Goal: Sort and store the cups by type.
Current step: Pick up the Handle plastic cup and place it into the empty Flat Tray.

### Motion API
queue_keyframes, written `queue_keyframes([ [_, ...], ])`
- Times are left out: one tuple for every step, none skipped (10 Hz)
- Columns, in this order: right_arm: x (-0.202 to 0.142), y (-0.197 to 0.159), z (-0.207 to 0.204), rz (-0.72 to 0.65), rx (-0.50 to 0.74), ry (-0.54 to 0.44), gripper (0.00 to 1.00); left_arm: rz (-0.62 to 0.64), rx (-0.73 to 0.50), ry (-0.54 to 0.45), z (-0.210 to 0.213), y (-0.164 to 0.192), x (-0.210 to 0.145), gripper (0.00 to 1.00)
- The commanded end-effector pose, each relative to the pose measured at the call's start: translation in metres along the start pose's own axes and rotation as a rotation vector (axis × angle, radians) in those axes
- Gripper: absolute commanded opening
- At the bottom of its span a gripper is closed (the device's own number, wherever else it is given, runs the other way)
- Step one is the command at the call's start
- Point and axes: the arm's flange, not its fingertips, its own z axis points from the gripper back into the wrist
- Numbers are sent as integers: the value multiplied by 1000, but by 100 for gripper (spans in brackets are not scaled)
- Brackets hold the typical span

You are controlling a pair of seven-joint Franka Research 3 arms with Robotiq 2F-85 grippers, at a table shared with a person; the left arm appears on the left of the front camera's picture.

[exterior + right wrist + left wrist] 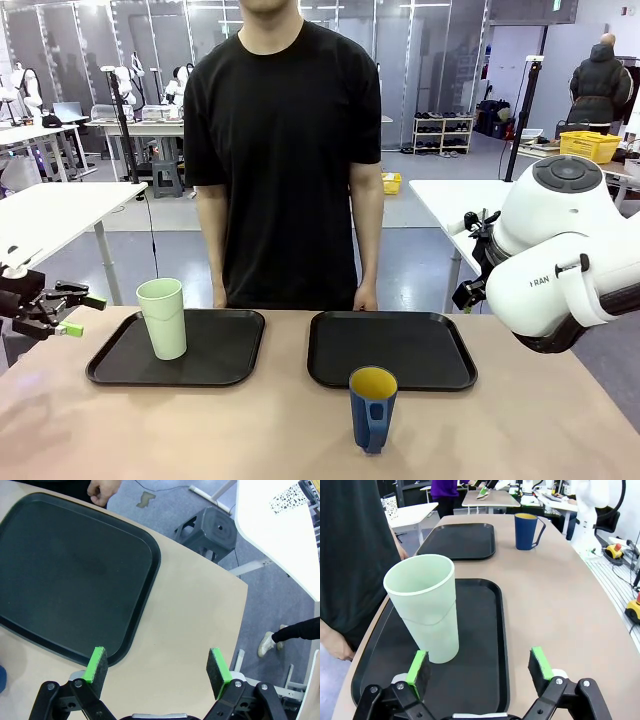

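Blue mug (372,408) stands closest, on the bare table (250,435) at six o'clock, just before the right tray (400,345). At nine o'clock my left gripper (84,314) hangs wide open and empty, beside the left tray (225,350) bearing the upright green tumbler (163,318). My right gripper (157,666), equally spread and empty, hovers by the right tray's edge. A person (285,150) stands at twelve.

text: "RAN", partial | on: right arm (556,262) white casing
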Motion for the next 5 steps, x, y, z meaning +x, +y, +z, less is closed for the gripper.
queue_keyframes([
  [1, 0, -2, 12, -9, 0, 100, -9, -5, -17, 3, 2, 1, 100],
  [1, 0, -2, 12, -9, 0, 100, -9, -5, -17, 3, 2, 1, 100],
  [1, 0, -2, 12, -9, 0, 100, -9, -5, -17, 3, 2, 1, 100],
  [1, 0, -2, 12, -9, 0, 100, -9, -5, -17, 3, 2, 1, 100],
  [1, 0, -2, 12, -9, 0, 100, -9, -5, -17, 3, 2, 1, 100],
])
